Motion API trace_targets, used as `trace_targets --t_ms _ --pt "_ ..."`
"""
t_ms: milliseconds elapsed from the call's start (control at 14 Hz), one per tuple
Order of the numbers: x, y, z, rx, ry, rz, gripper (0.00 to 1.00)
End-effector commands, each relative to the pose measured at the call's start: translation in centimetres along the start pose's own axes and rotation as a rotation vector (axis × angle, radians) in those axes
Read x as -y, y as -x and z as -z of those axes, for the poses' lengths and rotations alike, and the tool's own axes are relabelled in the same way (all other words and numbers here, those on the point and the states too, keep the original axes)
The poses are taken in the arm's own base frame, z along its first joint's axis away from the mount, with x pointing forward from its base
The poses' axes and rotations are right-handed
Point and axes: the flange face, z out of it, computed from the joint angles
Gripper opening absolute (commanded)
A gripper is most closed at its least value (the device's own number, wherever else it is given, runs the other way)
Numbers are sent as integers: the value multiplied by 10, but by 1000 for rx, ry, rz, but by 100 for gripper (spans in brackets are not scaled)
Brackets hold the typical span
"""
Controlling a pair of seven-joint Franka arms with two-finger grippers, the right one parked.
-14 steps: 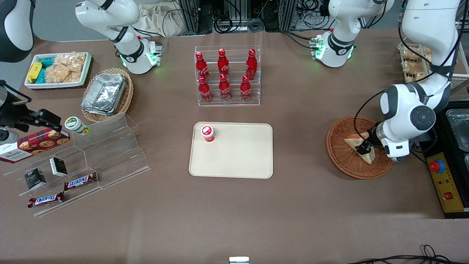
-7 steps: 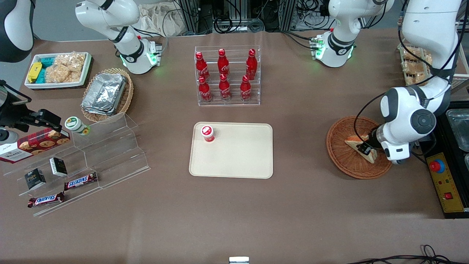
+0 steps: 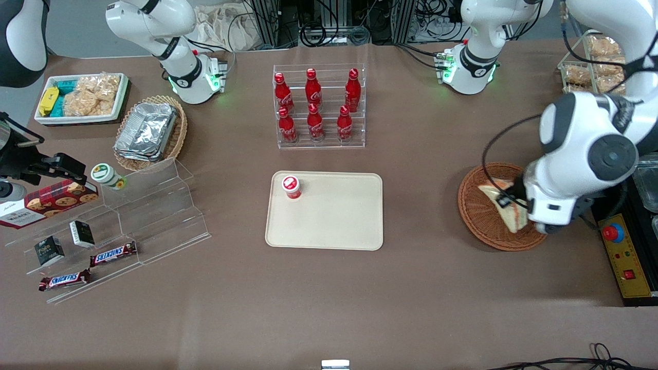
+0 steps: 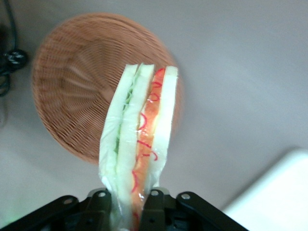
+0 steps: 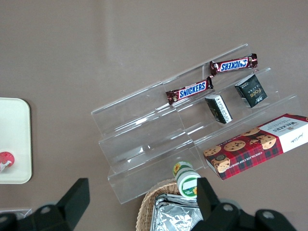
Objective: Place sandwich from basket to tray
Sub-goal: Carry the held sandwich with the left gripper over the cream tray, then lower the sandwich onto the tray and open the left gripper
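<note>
White glossy arm, dark grey joint caps, black cable, black gripper fingers.

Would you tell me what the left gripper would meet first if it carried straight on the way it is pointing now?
Probably the basket: the left gripper, shut on the sandwich, points down over it, near its rim, though depth is uncertain.

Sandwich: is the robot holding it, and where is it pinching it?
Yes. The gripper above the basket holds the sandwich, its fingers pinching the two bread faces at one end.
</note>
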Motion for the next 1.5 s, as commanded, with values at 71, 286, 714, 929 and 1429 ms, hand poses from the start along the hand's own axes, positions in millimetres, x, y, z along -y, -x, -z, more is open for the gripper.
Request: trace_targets --t_ms 71,286,714,929,1429 --pt "-92 84 22 33 30 -280 0" --pt "-162 117 -12 58 142 -407 0" --pt "-236 135 -136 19 109 -482 0" --pt "-255 144 -164 1 148 -487 0" --pt "-264 141 -205 -91 78 -479 100"
